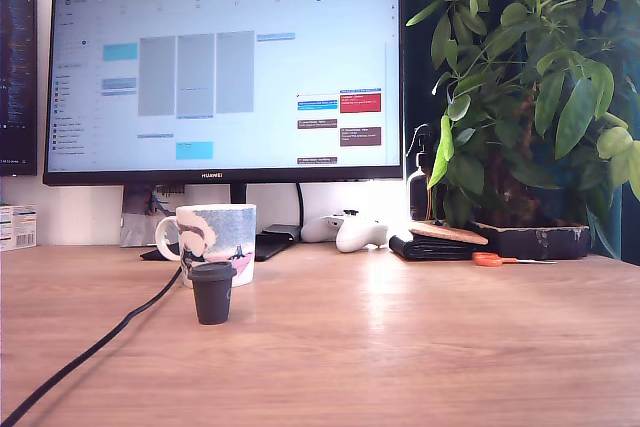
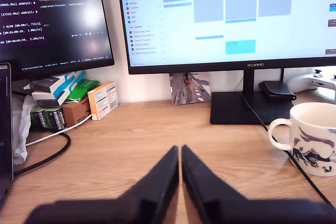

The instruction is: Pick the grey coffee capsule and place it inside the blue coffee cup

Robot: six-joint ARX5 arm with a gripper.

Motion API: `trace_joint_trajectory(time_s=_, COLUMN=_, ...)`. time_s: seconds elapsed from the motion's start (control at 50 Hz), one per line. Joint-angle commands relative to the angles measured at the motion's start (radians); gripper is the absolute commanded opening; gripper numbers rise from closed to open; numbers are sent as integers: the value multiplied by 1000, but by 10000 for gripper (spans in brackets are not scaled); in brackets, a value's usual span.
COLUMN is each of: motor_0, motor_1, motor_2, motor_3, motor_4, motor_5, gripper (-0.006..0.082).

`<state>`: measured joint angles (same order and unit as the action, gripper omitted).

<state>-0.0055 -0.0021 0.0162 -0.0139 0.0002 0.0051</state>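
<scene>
Nothing of the job is done yet, by the look of it. Your hand (image 2: pixel 180 153) is closed, fingertips pressed together with nothing between them, hovering low over the worktop (image 1: pixel 420 347). The grey coffee capsule (image 1: pixel 212 293) stands upright on the worktop in the exterior view, just in front of the blue coffee cup (image 1: pixel 216 238). The wrist view never shows the capsule, so I can only guess it lies off to the cup's side of your hand, probably outside the frame. The cup (image 2: pixel 310 137) sits ahead of your hand and off to one side, with a black cable (image 1: pixel 90 352) running past it. Still to do: open, reach the capsule, grasp, lift, and drop it into the cup.
</scene>
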Motion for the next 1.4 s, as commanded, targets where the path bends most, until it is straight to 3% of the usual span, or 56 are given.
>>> trace_joint_trajectory(time_s=0.0, motor_0=18, motor_1=-10, motor_2=-25, motor_3=-36, motor_4=79, motor_5=-87, gripper=-9)
trace_joint_trajectory(time_s=0.18, motor_0=18, motor_1=-10, motor_2=-25, motor_3=15, motor_4=120, motor_5=-98, gripper=-12)
trace_joint_trajectory(time_s=0.42, motor_0=4, motor_1=-10, motor_2=-24, motor_3=58, motor_4=348, motor_5=-241, gripper=-19)
trace_joint_trajectory(time_s=0.62, motor_0=-61, motor_1=8, motor_2=-21, motor_3=132, motor_4=447, motor_5=-341, gripper=-19)
trace_joint_trajectory(time_s=0.9, motor_0=-244, motor_1=195, motor_2=-14, motor_3=290, motor_4=444, motor_5=-358, gripper=-19)
trace_joint_trajectory(time_s=1.2, motor_0=-426, motor_1=541, motor_2=10, motor_3=521, motor_4=384, motor_5=-214, gripper=-6)
trace_joint_trajectory(time_s=1.26, motor_0=-446, motor_1=618, motor_2=22, motor_3=566, motor_4=371, motor_5=-195, gripper=64)
trace_joint_trajectory(time_s=1.38, motor_0=-465, motor_1=763, motor_2=48, motor_3=637, motor_4=333, motor_5=-169, gripper=464)
